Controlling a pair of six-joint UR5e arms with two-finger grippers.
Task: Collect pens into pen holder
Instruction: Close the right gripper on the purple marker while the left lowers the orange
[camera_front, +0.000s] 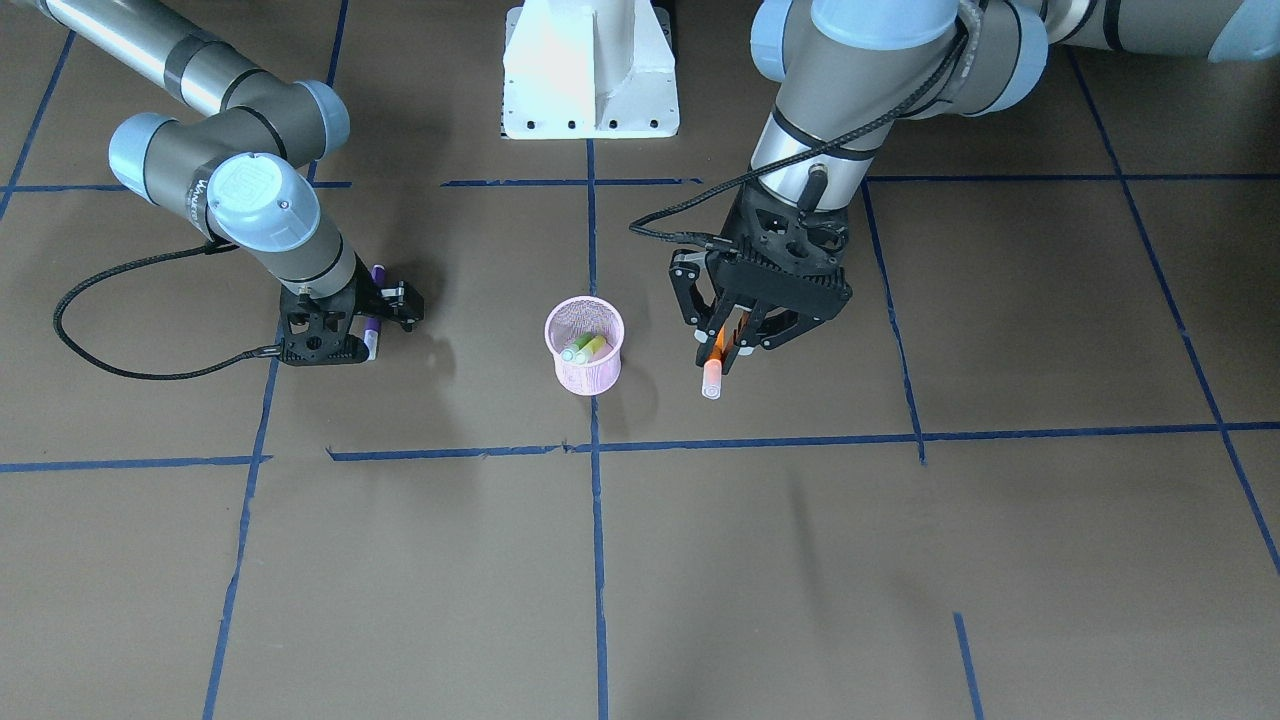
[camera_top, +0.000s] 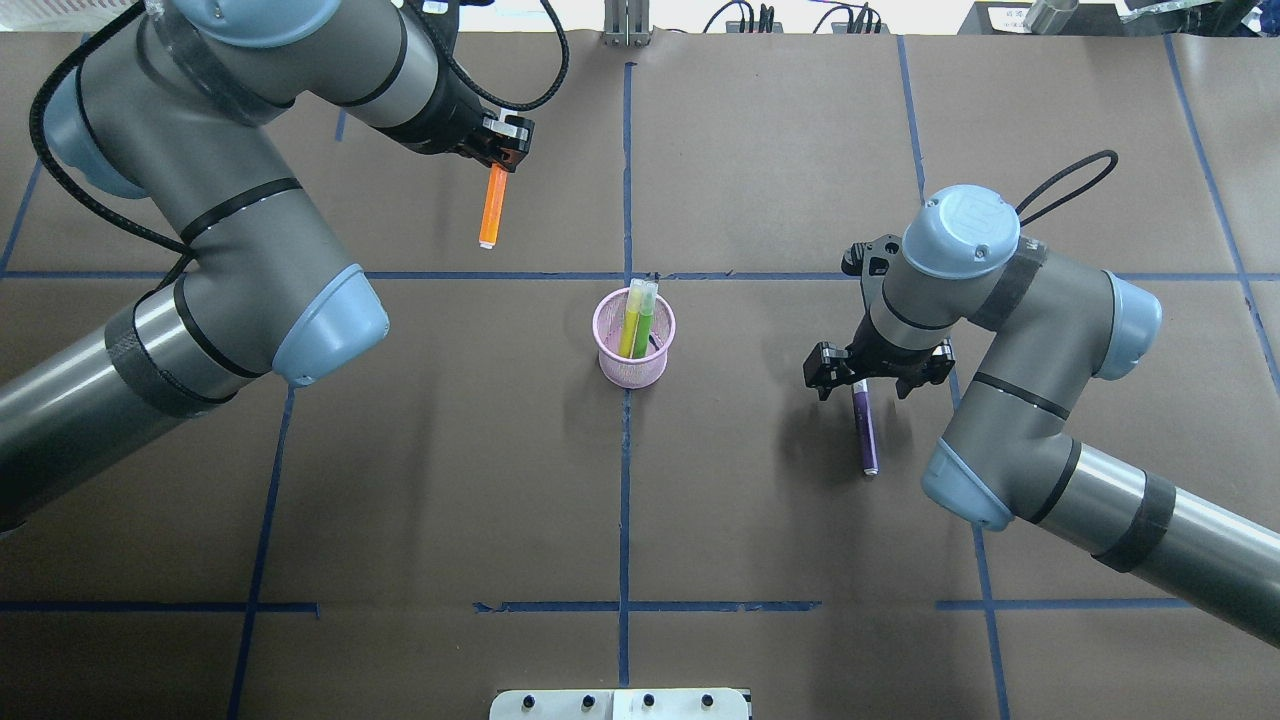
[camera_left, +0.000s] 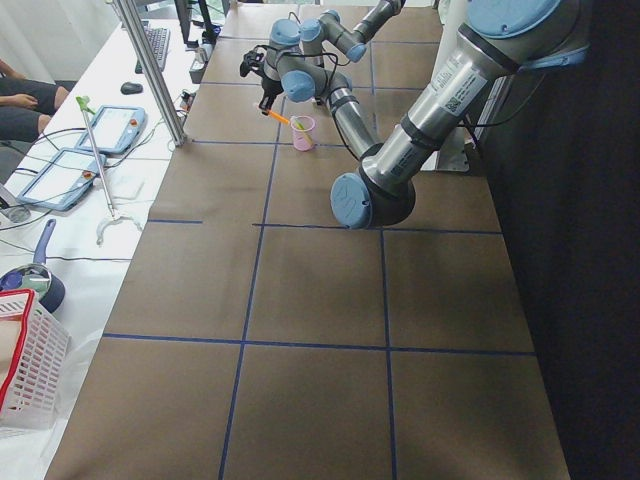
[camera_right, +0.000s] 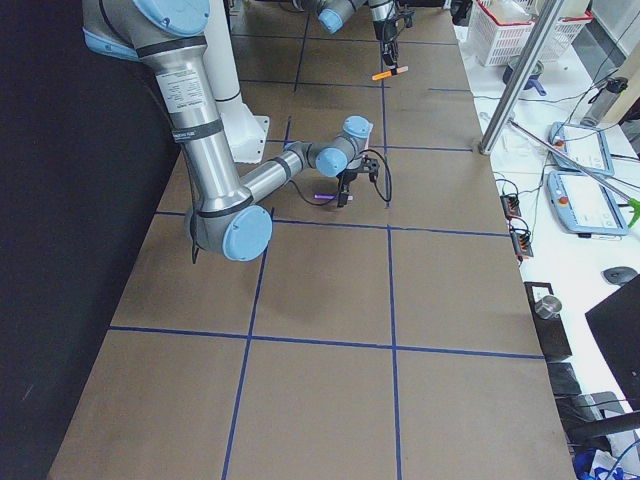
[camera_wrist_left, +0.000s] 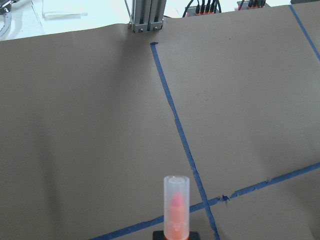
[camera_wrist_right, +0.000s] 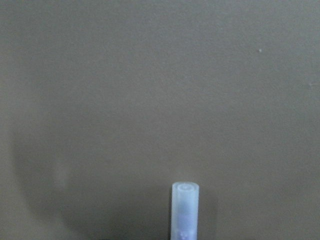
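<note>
Clenching the left claw (camera_front: 728, 345) on the orange pen (camera_front: 714, 365), pinching the orange barrel and leaving the pale cap end jutting out past the claw. Holding that pen tilted in the air, clear of the tabletop (camera_top: 450, 450), off to the robot's left of the pen holder (camera_top: 634, 374) and apart from it, not over the rim. Filling the bottom of the left wrist view with the cap end alone, against brown paper crossed by blue tape lines (camera_top: 625, 480).

Hanging the right claw (camera_top: 862, 380) low at the tabletop on the robot's right of the pen holder, straddling the purple pen (camera_top: 866, 430) near its pale cap end. Not clenching on it, with the gripping ends wide open. Stretching back from that claw toward the robot, the purple barrel, looking to be lying flat on the brown paper.

Standing upright between the two claws, on a blue tape line just on the robot's side of a tape crossing: the pink mesh pen holder. Already carrying a green pen (camera_top: 646, 322) and a yellow pen (camera_top: 630, 322) inside, side by side, leaning together, with pale cap ends poking above the rim.

Sitting farther out, at the robot's edge of the tabletop, a white base (camera_front: 590, 70). Lying on the white surface (camera_left: 140, 210) beside the tabletop, in the exterior left view, two teach pendants (camera_left: 108, 128) and a white basket (camera_left: 25, 370) with a red rim.
</note>
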